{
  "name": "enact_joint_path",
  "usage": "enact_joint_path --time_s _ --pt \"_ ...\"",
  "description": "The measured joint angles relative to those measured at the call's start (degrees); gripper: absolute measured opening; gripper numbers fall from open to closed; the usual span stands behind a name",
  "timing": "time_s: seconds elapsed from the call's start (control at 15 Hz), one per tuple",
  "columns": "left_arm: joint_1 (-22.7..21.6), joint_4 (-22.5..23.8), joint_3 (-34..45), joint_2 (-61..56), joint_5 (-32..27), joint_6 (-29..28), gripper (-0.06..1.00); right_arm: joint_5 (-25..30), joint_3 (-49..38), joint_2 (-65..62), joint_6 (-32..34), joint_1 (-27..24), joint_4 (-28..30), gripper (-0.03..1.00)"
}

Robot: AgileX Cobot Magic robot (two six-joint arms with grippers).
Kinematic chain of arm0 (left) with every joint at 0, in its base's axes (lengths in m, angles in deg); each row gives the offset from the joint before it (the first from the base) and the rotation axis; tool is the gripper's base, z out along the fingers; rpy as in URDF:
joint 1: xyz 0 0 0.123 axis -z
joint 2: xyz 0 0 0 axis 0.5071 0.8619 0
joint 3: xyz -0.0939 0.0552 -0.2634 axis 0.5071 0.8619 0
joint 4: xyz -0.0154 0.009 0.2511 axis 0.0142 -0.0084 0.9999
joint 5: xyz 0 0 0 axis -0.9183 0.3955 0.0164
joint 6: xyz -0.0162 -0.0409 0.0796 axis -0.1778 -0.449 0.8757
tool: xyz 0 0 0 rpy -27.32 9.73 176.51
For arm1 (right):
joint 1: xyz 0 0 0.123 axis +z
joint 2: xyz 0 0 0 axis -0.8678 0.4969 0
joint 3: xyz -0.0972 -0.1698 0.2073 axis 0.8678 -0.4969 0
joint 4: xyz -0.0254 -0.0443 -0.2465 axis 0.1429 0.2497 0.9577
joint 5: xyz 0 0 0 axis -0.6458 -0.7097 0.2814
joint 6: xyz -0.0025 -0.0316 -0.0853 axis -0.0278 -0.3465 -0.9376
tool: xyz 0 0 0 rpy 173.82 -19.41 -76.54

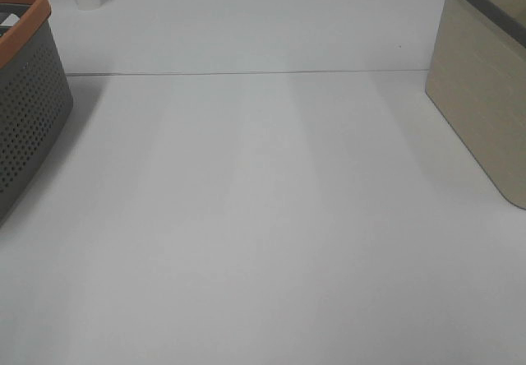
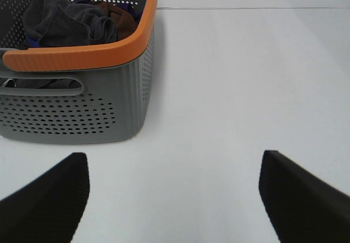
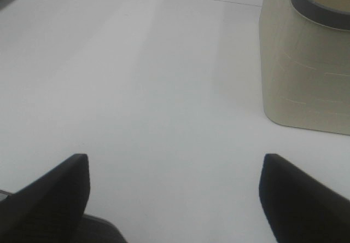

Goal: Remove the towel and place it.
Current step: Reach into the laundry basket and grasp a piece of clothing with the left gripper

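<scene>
Towel (image 2: 65, 21) crumpled, terry, in perforated grey basket (image 2: 82, 117); left claw (image 2: 172, 161), right claw (image 3: 175, 158) spread.

Grey basket (image 1: 29, 110) left — beige bin (image 1: 481, 94) right

1. I can see the towel (image 2: 65, 21) only through the left wrist camera. It is a dark charcoal-grey terry cloth.
2. It is bunched into a loose heap, with deep folds and a stitched hem showing along one edge.
3. It lies inside the grey perforated basket (image 2: 82, 117), and its top sits about level with the orange rim.
4. On one side it presses against a brown cloth (image 2: 123, 17) in the same basket.
</scene>
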State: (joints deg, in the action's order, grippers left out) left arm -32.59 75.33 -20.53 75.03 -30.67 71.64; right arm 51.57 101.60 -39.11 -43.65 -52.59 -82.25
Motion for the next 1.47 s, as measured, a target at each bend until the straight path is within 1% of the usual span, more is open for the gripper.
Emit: enact_joint_path --time_s 1.47 --pt "0.0 0.0 0.0 0.0 0.0 0.0 0.79 0.0 0.0 0.0 0.0 0.0 0.0 0.82"
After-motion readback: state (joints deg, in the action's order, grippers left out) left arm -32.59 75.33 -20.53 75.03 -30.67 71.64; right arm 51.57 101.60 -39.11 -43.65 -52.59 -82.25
